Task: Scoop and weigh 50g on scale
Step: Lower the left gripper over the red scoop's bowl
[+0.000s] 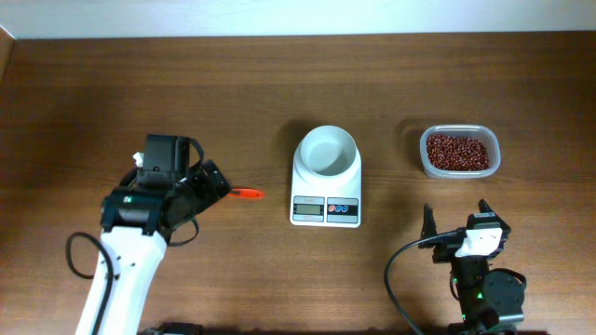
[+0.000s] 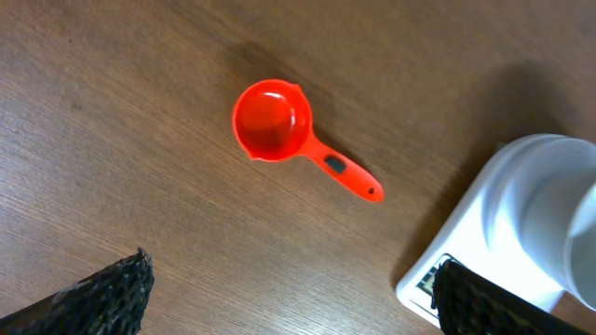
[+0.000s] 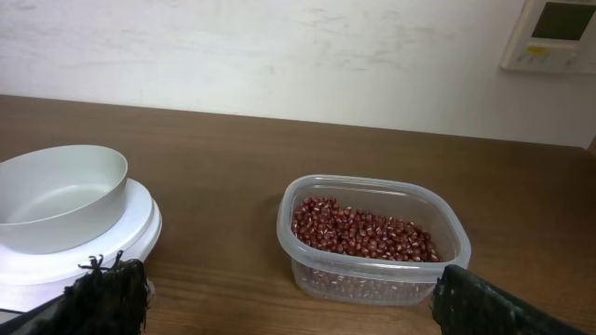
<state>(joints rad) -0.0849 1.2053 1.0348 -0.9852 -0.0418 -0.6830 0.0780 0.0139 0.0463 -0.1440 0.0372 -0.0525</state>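
The white scale (image 1: pixel 325 210) stands mid-table with an empty round white bowl (image 1: pixel 327 152) on it. A red scoop (image 2: pixel 272 121) lies flat on the wood left of the scale, hollow side up, handle toward the scale. In the overhead view only its handle (image 1: pixel 248 194) shows past my left gripper (image 1: pixel 216 186), which hovers open above it with nothing between its fingers (image 2: pixel 112 293). My right gripper (image 1: pixel 456 212) is open and empty near the front edge. It faces a clear tub of red beans (image 3: pixel 372 237), with the scale's bowl (image 3: pixel 60 195) to its left.
The clear bean tub (image 1: pixel 458 152) sits right of the scale, with a strip of bare wood between them. A white wall (image 3: pixel 279 46) with a wall panel (image 3: pixel 554 33) runs behind the table's far edge. A black cable (image 1: pixel 400 279) loops beside the right arm.
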